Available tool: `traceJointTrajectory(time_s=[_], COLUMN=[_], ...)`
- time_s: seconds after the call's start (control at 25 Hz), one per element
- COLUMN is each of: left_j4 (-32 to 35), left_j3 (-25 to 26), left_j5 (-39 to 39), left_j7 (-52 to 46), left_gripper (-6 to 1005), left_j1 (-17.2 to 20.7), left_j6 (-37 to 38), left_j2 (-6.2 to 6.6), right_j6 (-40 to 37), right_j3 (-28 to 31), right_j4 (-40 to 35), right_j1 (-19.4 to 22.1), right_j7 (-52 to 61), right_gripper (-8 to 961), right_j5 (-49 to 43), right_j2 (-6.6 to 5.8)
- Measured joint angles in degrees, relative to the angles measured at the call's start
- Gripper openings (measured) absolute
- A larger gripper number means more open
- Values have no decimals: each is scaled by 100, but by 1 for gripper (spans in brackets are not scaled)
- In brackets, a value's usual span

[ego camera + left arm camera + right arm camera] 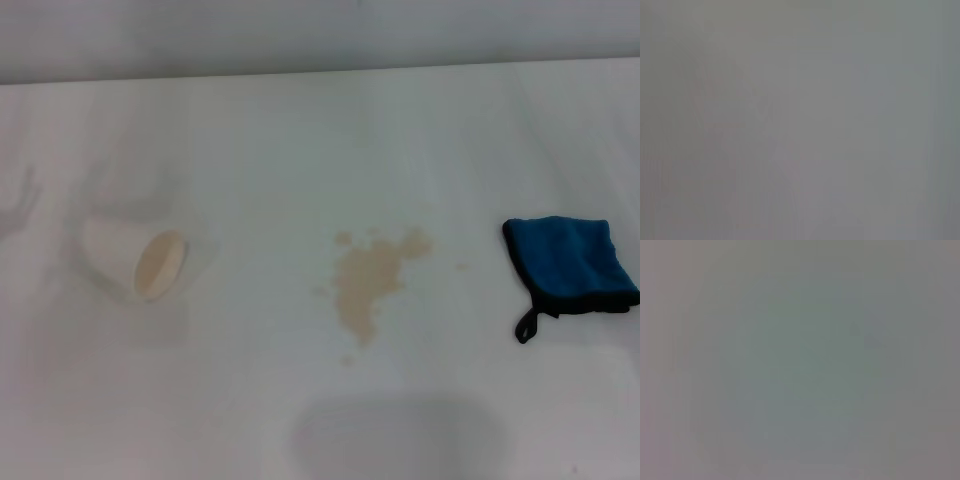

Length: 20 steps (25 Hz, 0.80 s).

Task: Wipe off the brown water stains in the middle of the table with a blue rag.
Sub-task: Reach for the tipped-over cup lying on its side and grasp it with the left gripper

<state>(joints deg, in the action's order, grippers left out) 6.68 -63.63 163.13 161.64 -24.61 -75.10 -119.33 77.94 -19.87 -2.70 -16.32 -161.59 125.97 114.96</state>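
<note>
The brown water stains (pixel 372 280) form a pale tan splotch with small droplets around it in the middle of the white table (pixel 300 150). The blue rag (pixel 570 260) lies folded at the right edge of the head view, its black loop pointing toward the front. Neither gripper shows in the head view. Both wrist views show only a plain grey surface, with no fingers and no object in them.
A white cup (pixel 140 260) lies tipped on its side at the left, its beige inside facing the front right. The table's far edge meets a grey wall at the back.
</note>
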Motion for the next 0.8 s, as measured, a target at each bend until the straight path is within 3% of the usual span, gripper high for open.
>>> traceJointTrajectory(time_s=[0.8], left_j4=[-30], left_j3=[0], left_j5=[-10], left_j7=[17], left_gripper=[877], left_j1=[94], left_j6=[-132], left_j2=[-6], right_j6=[-23], right_j3=[51], right_j4=[31], right_j1=[99], right_j7=[-72], right_gripper=[875], right_j5=[36], right_j2=[-9])
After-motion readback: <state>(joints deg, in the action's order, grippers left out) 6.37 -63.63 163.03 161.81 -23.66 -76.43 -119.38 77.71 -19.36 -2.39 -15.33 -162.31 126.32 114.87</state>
